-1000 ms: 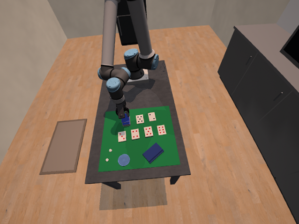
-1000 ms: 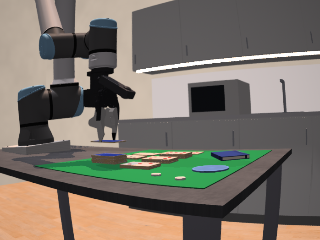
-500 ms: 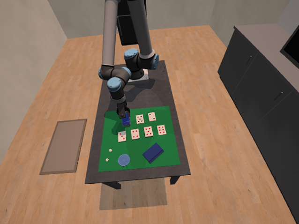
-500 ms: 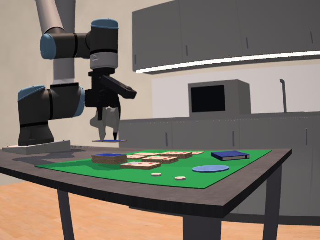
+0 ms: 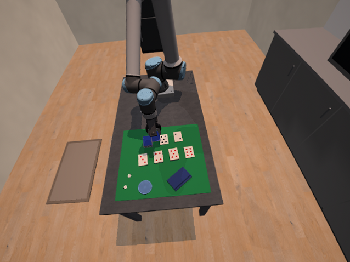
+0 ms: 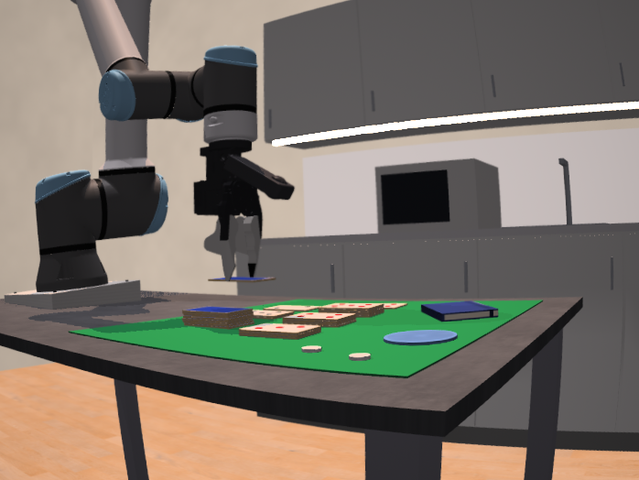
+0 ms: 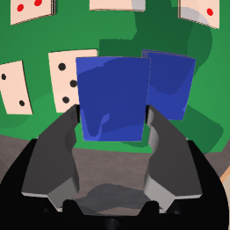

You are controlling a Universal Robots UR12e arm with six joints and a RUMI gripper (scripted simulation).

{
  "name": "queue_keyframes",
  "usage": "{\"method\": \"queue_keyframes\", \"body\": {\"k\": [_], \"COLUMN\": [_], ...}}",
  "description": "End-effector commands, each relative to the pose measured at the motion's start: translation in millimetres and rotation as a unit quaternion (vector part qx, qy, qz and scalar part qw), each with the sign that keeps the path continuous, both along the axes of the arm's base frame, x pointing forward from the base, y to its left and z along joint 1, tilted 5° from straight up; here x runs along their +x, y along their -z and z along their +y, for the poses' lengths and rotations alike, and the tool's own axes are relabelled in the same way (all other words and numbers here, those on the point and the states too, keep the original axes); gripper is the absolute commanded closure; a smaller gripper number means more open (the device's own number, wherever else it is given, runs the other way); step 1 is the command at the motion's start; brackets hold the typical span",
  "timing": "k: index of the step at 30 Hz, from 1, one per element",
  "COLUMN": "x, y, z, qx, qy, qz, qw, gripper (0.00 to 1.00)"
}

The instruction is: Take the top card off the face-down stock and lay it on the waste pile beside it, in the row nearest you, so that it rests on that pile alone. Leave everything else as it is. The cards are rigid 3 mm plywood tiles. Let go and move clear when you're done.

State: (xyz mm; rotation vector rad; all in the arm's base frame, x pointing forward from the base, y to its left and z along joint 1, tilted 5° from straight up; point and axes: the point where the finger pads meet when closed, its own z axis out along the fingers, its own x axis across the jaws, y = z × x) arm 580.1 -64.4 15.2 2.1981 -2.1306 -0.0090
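Observation:
My gripper [image 5: 152, 134] is shut on a blue-backed card [image 7: 113, 98] and holds it flat, well above the green mat [image 5: 164, 161]. It also shows in the side view [image 6: 241, 278], hanging clear of everything below. The face-down stock [image 7: 170, 83] lies just to one side beneath the held card and is a thick stack in the side view [image 6: 217, 315]. The waste pile [image 7: 70, 81], face up with black pips, lies on the other side [image 5: 164, 139]. The held card hangs between the two and overlaps the edge of each in the wrist view.
Another face-up card [image 5: 177, 136] lies beyond the waste pile. A row of red-pip piles [image 5: 165, 155] lies farther out. A blue book [image 5: 179, 178], a blue disc [image 5: 144, 186] and two small chips [image 5: 127, 180] sit at the mat's far end.

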Motion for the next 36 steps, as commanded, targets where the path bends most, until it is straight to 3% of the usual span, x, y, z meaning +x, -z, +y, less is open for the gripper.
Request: {"method": "queue_keyframes", "body": {"k": [1, 10, 36], "x": [0.1, -0.8, -1.0], "y": [0.6, 2.0, 4.2], "z": [25.0, 51.4, 52.6], "qx": [-0.001, -0.001, -0.001], "qy": [0.001, 0.001, 0.001], "qz": [-0.001, -0.001, -0.001], "qw": [1.0, 1.0, 1.0], "gripper": [0.61, 0.61, 0.61]}}
